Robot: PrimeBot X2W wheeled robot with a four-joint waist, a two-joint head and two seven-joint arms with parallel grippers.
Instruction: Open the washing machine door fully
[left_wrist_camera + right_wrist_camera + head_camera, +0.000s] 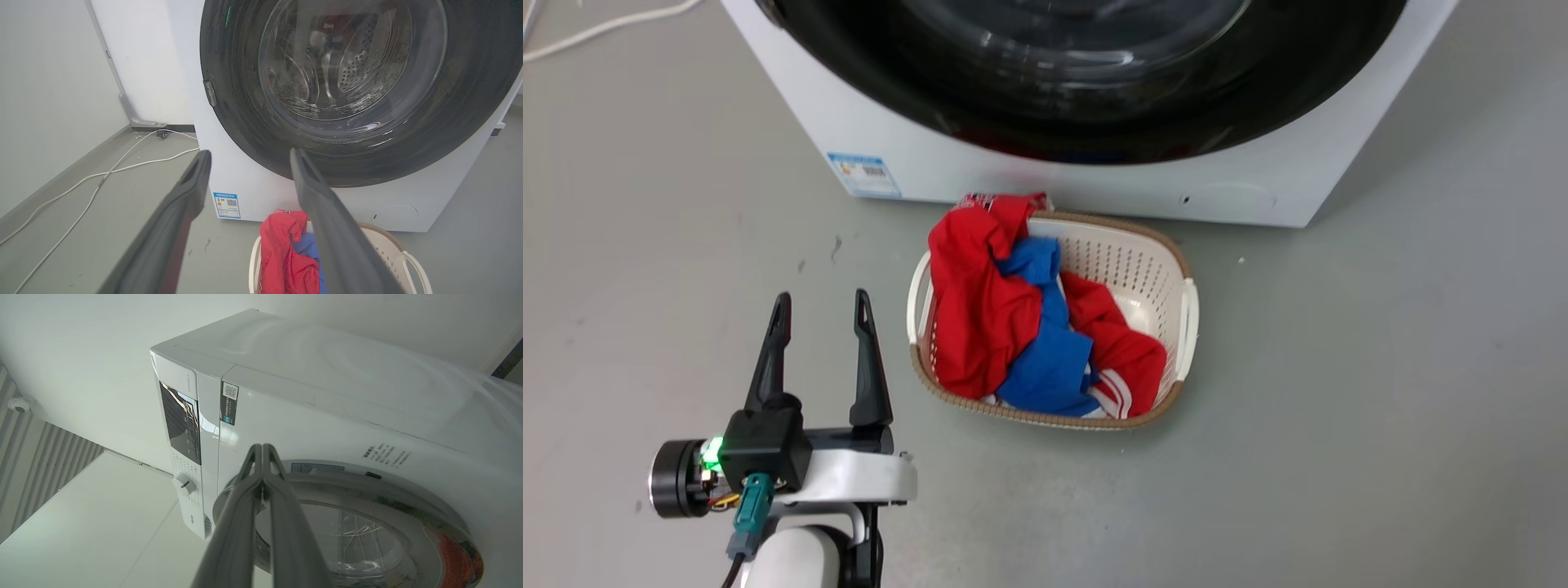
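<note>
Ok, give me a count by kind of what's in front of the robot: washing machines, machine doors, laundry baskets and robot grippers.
washing machine: 1
washing machine door: 1
laundry basket: 1
grippers: 2, the left gripper and the right gripper
total: 5

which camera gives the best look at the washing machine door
The left wrist view: nearly the whole washing machine door, black rim and glass bowl, faces it. The head view catches its lower rim; the right wrist view sees it obliquely, partly behind the shut right claw.
</note>
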